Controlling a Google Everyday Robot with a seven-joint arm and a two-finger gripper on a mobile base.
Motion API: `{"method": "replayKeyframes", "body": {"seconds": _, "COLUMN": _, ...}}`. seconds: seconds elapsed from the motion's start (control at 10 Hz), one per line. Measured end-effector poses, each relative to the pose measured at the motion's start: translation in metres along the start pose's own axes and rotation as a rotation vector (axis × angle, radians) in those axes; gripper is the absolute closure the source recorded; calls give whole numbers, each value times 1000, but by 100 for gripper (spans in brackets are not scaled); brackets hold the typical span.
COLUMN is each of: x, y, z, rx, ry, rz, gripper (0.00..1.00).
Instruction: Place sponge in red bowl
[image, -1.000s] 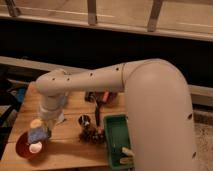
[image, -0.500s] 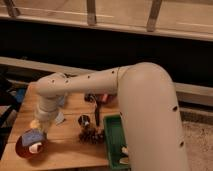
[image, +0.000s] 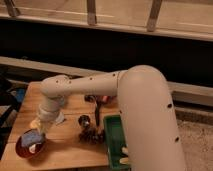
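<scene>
The red bowl (image: 22, 148) sits on the wooden table (image: 70, 152) at its front left corner. My gripper (image: 35, 134) reaches down from the white arm (image: 75, 87) and hangs just over the bowl. It is open above the sponge (image: 30, 136), a bluish pad with a pale yellow side, lying in the bowl. A small white thing (image: 34, 148) shows inside the bowl under the sponge. The arm's wrist hides part of the gripper.
A green bin (image: 116, 142) stands at the table's front right. A small dark cup (image: 84, 120) and a dark clump (image: 91, 135) lie mid-table. Reddish items (image: 101, 99) sit behind, under the arm. A dark chair (image: 7, 100) is at the left.
The arm has swung left and down, carrying the sponge from above the bowl's far rim into the bowl and letting it go.
</scene>
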Motion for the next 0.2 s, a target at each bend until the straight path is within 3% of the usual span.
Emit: {"method": "replayKeyframes", "body": {"seconds": 0.2, "x": 0, "y": 1, "z": 0, "rx": 0, "ry": 1, "rz": -2, "gripper": 35}}
